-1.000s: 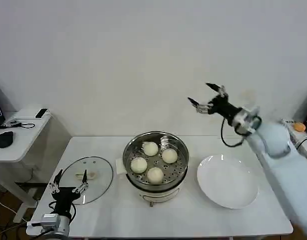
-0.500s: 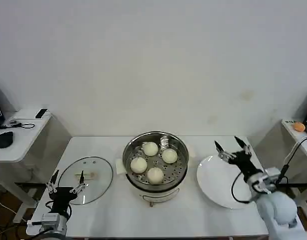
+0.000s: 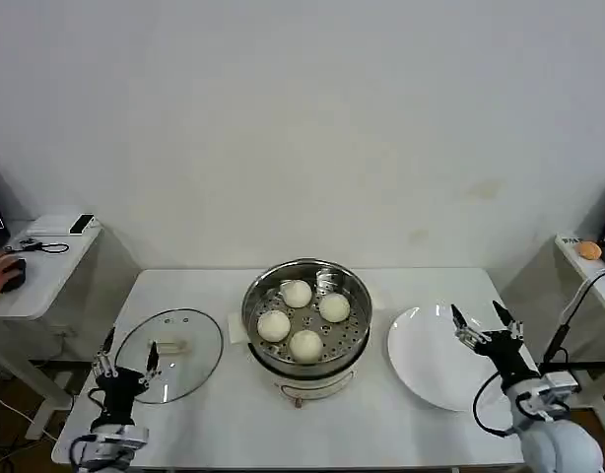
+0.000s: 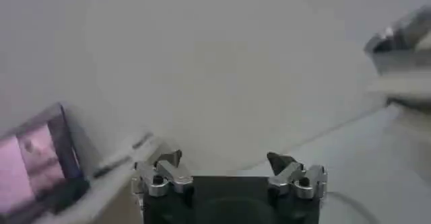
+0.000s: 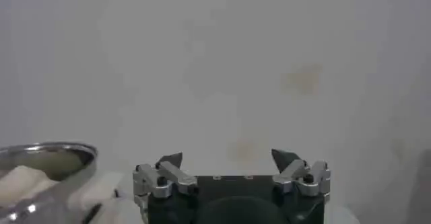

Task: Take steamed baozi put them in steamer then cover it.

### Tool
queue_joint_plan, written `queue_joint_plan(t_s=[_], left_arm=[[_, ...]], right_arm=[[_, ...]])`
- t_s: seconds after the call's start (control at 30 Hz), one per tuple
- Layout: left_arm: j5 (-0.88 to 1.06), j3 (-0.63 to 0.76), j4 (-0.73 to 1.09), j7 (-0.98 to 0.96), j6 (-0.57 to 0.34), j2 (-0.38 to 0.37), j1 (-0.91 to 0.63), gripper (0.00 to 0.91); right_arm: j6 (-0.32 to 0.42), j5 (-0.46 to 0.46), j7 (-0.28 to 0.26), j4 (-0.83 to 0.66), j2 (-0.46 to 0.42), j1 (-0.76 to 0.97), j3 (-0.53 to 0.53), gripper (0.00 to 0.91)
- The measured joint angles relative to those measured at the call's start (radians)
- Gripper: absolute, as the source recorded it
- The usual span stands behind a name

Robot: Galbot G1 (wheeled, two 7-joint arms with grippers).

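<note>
Several cream-white steamed baozi [image 3: 305, 344] lie on the perforated tray inside the shiny steamer [image 3: 354, 330] at the table's middle. The clear glass cover [image 3: 189, 345] with its pale handle lies flat on the table to the steamer's left. My left gripper [image 3: 127, 358] stands open at the table's front left, over the cover's near edge, holding nothing. My right gripper [image 3: 487, 324] is open and empty low at the front right, over the white plate's near right side. The steamer's rim [image 5: 47, 153] with pale baozi [image 5: 20, 178] shows in the right wrist view.
An empty white plate [image 3: 431, 360] sits right of the steamer. A side table [image 3: 36, 276] with a phone and cables stands at the far left, where a person's hand rests on a mouse. An orange object [image 3: 589, 250] lies on a shelf at the right edge.
My right arm has swung down from high above the table to low at the front right by the plate. My left gripper has sunk slightly toward the table's front edge.
</note>
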Motion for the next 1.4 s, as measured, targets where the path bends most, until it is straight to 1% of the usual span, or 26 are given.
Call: queue_joint_plan(t_s=[0.2,0.4,0.77,1.0,1.4], left_arm=[[0.299,0.012,0.106,-0.034,-0.063,0.027,-0.035,0.907],[0.470,0.005,0.194,-0.041,-0.115,0.047,-0.072,0.907],[0.555,0.015,0.310,-0.028,-0.159,0.064,-0.153,0.907],[0.578,0.021,0.342,-0.011,-0.167,0.071,-0.200,0.907],[0.600,0.035,0.413,-0.001,-0.174,0.090,-0.270,0.907]], right_arm=[[0.013,-0.006,0.008,0.005,0.005,-0.019,0.020,0.907],[0.025,-0.015,0.010,0.016,0.017,-0.049,0.035,0.907],[0.041,-0.030,0.013,0.021,0.034,-0.084,0.053,0.907],[0.055,-0.046,0.013,0.021,0.051,-0.105,0.052,0.907],[0.059,-0.062,0.013,0.028,0.074,-0.118,0.055,0.907]])
